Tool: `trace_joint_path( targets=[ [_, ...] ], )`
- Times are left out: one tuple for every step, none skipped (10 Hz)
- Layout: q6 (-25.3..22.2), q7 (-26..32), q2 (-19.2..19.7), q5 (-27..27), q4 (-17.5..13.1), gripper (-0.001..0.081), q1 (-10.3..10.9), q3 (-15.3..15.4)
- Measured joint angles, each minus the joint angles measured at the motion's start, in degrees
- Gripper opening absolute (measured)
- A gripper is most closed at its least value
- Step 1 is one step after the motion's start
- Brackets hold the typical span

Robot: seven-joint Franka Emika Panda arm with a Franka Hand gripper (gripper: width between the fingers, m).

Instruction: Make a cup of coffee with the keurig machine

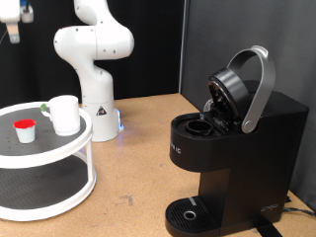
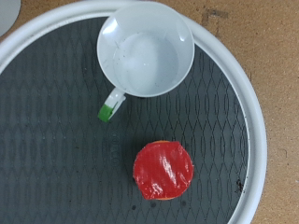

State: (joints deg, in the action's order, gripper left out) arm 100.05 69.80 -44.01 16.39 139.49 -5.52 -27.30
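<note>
On the round tray (image 1: 59, 158), the cup (image 1: 64, 115) stands upright, mouth up; hand's state unclear.

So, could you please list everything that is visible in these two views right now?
cup: one, white with a green handle, upright on the stand's top tier.
pod: one, red-topped, beside the cup, apart from it.
tiered stand: one, white with dark mesh shelves, exterior view's left.
keurig machine: one, black, lid raised, exterior view's right.
table: one, brown.
robot arm: one, white, behind the stand; pincer partly visible.
</note>
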Motion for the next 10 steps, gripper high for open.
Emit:
trace_joint_path(
  targets=[
    [2.3,0.0,1.4,0.1,1.4,0.0805,0.0,-0.6],
    [4.8,-0.3,2.9,0.1,2.6,0.0805,0.0,-1.1],
    [7.2,-0.7,4.5,0.1,3.6,0.0805,0.0,-1.3],
    [9.1,-0.9,6.4,0.1,4.4,0.0805,0.0,-1.5],
    [10.3,-1.0,8.7,0.1,4.2,0.0805,0.0,-1.5],
    [10.3,-0.9,8.6,0.1,4.3,0.0805,0.0,-1.5],
    [10.3,1.7,8.6,0.1,4.3,0.0805,0.1,-1.7],
    [11.3,3.3,8.6,0.1,4.7,0.0805,0.1,-2.2],
    [13.7,3.4,8.7,0.5,5.8,0.0805,0.0,-2.5],
    [16.7,2.8,9.1,1.2,7.2,0.0805,-0.1,-2.8]
  ],
)
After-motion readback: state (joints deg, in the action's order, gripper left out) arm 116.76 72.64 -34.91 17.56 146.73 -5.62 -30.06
